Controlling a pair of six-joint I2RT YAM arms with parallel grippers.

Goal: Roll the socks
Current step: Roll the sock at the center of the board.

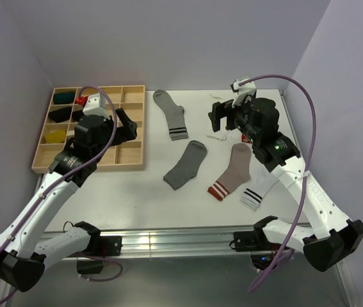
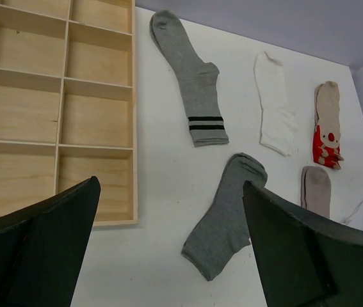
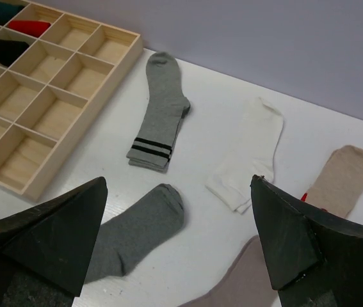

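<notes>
Left end effector [image 1: 128, 126] above tray [image 1: 132, 155], right end effector [image 1: 216, 117] above socks [image 1: 185, 165], agape

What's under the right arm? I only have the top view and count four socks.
Observer: A plain white sock lies flat there, right of the striped grey sock.
Operator: Anything else hidden?
Observer: A beige sock with a red figure, right of the white one.
Operator: Are the grippers holding anything?
Observer: No. The wrist views show the left gripper and right gripper open, empty.
</notes>
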